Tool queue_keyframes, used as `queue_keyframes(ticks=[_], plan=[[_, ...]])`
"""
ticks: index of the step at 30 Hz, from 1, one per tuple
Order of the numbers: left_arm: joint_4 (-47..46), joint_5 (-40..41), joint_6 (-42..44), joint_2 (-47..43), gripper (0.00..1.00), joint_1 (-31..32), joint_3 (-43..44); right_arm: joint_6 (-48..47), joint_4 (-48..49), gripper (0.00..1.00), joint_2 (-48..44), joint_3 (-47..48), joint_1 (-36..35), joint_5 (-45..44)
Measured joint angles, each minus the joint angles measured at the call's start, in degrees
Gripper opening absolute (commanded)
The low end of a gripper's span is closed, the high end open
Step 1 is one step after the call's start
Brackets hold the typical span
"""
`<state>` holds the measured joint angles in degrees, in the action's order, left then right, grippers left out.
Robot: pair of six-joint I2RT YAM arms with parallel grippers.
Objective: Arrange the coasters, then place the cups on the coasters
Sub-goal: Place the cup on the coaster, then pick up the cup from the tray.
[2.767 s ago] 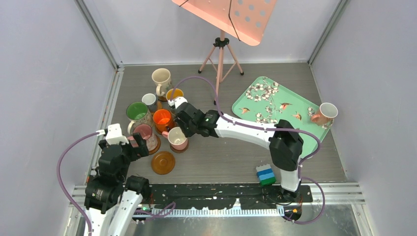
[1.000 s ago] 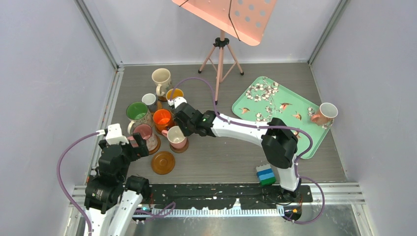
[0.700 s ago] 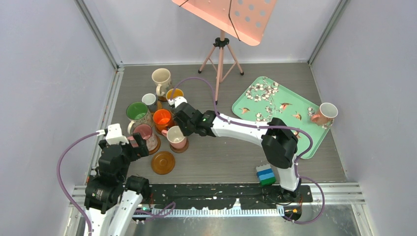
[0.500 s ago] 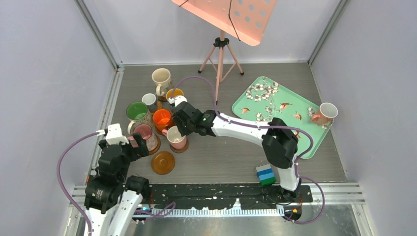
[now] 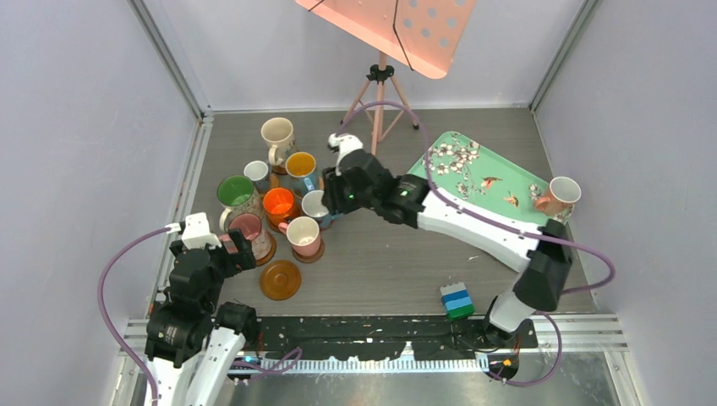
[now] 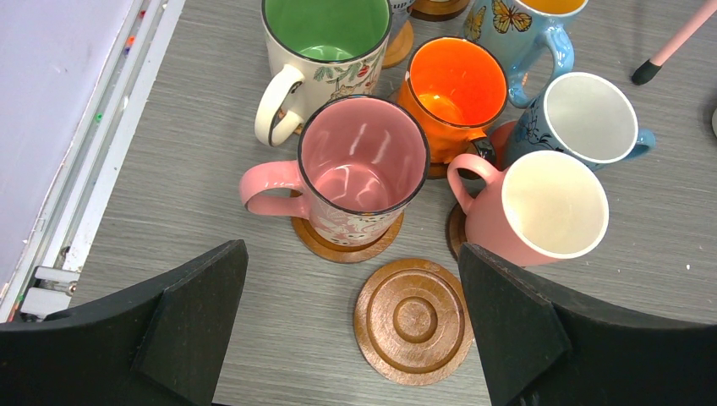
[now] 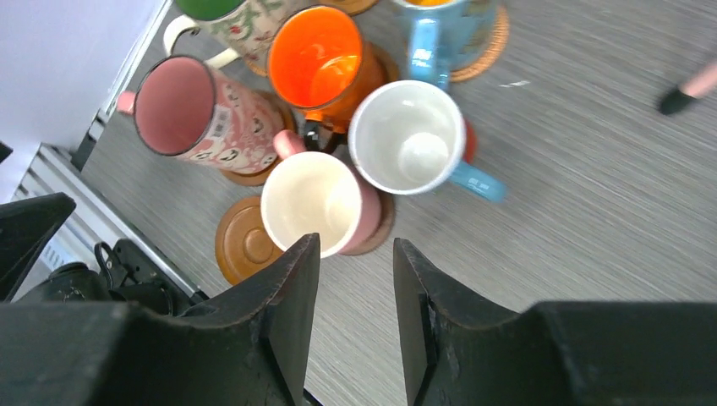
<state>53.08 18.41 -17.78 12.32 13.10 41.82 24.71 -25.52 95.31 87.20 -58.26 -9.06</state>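
Several cups cluster at the left on coasters. A blue cup with a white inside (image 5: 315,205) (image 7: 407,137) stands on a red coaster (image 7: 469,139) between the orange cup (image 5: 278,203) and a pink cup (image 5: 304,237) (image 6: 554,207). My right gripper (image 5: 338,196) (image 7: 355,245) hovers over this group, open and empty. One bare brown grooved coaster (image 5: 280,279) (image 6: 414,321) lies in front of the cluster. The left gripper (image 5: 232,254) (image 6: 355,338) is open just above and near it, holding nothing. Another pink cup (image 5: 560,194) sits at the tray's right corner.
A mint floral tray (image 5: 495,165) lies at the right, partly under my right arm. A pink music stand (image 5: 378,93) has its tripod at the back. A small block of stacked bricks (image 5: 457,300) sits near the right arm's base. Walls close in on both sides.
The right gripper has opened and pulled up and back, partly uncovering the blue cup standing on the red coaster. The left arm has not moved.
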Motion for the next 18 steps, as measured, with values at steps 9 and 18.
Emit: queue_keyframes(ticks=[9, 18], plan=[[0.0, -0.2, 0.0, -0.6, 0.99, 0.0, 0.0, 1.0, -2.9, 0.48, -14.0, -13.5, 14.0, -4.1], [0.0, -0.3, 0.0, -0.6, 0.99, 0.0, 0.0, -5.4, -5.0, 0.55, -20.3, -23.6, 33.0, -14.7]])
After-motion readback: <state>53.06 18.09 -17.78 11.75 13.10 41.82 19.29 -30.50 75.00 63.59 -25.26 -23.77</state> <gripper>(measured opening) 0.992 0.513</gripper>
